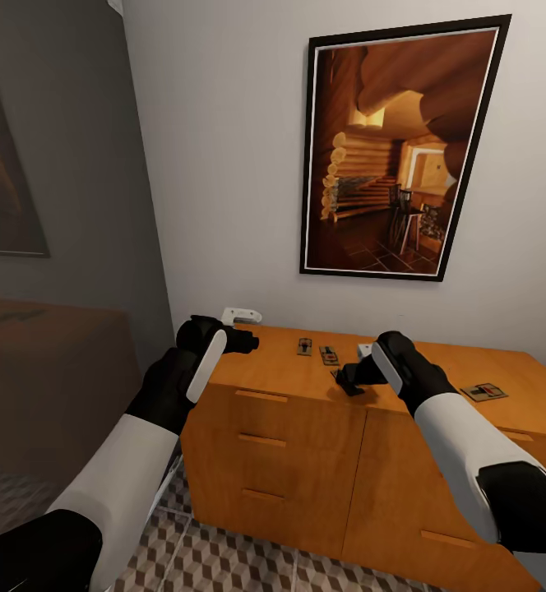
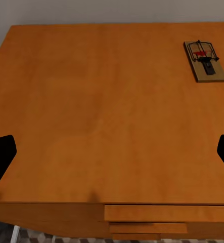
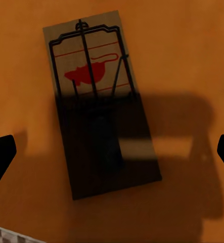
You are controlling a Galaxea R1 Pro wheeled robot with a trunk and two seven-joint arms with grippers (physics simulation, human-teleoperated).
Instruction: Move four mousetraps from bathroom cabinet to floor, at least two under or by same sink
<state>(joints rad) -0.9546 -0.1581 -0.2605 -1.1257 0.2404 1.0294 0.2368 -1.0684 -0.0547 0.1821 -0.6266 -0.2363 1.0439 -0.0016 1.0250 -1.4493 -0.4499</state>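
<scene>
The orange-brown cabinet (image 1: 306,427) stands against the white wall, above the cube-patterned floor (image 1: 224,567). Four mousetraps lie on its top: two side by side (image 1: 304,346) (image 1: 329,355), one far right (image 1: 483,391) and one under my right gripper. My right gripper (image 1: 347,382) hovers open over the top; in its wrist view a mousetrap (image 3: 94,96) with a red mouse print lies straight below, half in the gripper's (image 3: 112,157) shadow. My left gripper (image 1: 244,341) is open above the cabinet's left end, and its wrist view has the gripper (image 2: 112,157) over bare wood, with a mousetrap (image 2: 205,61) farther along.
A large framed picture (image 1: 400,152) hangs above the cabinet. A small white part of my left gripper shows by the cabinet's back left corner. A grey wall (image 1: 59,164) and a dim brown surface (image 1: 43,353) lie to the left. Drawer fronts with bar handles (image 1: 261,440) face me.
</scene>
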